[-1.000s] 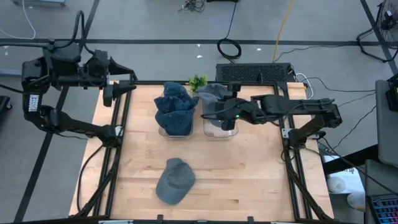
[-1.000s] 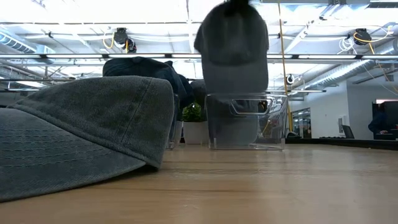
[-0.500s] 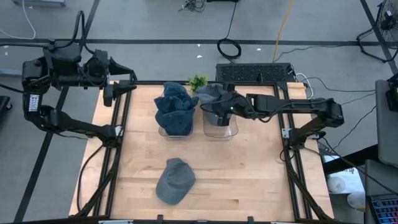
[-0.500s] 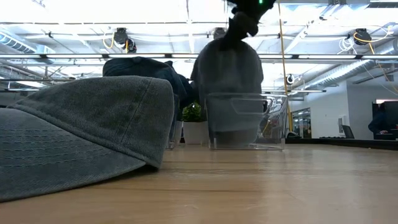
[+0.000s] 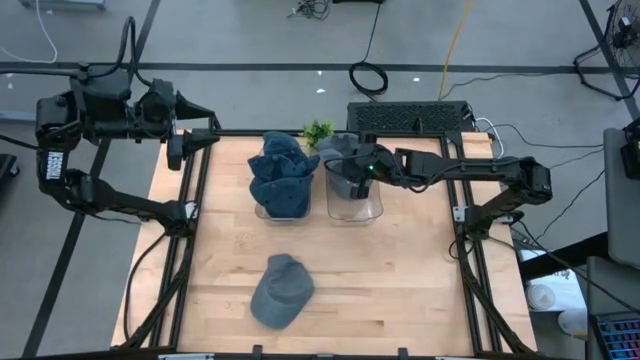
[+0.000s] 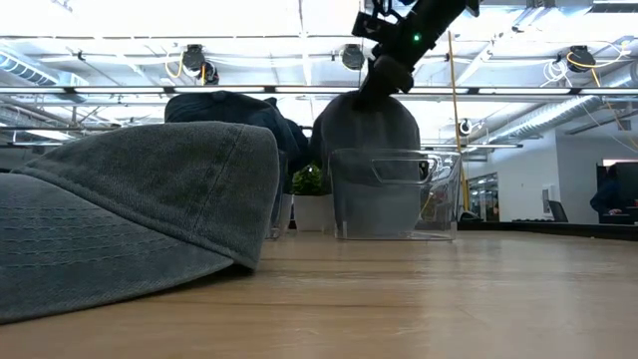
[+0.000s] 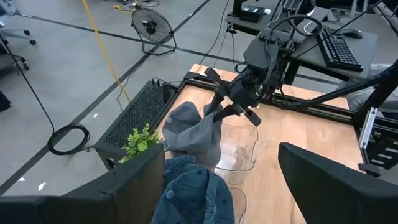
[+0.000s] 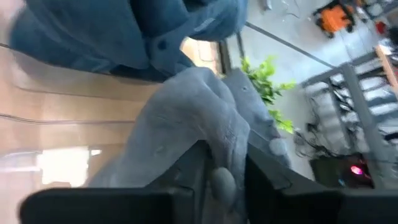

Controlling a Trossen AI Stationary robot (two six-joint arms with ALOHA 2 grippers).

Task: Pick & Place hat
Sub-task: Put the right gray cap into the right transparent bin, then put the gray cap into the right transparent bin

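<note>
Pincer (image 5: 357, 166) of right arm pinches crumpled grey fabric hat (image 5: 338, 152) over clear bin (image 5: 355, 201).

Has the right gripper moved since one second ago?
Yes. The right gripper moved down over the clear bin, lowering the gray hat.

Overhead, table-level and both wrist cameras share the clear bin (image 5: 354, 200).

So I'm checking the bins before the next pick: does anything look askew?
Yes: the grey hat under the right end effector pokes up above the rim of the clear bin. The neighbouring bin's blue hats are heaped above its rim.
</note>
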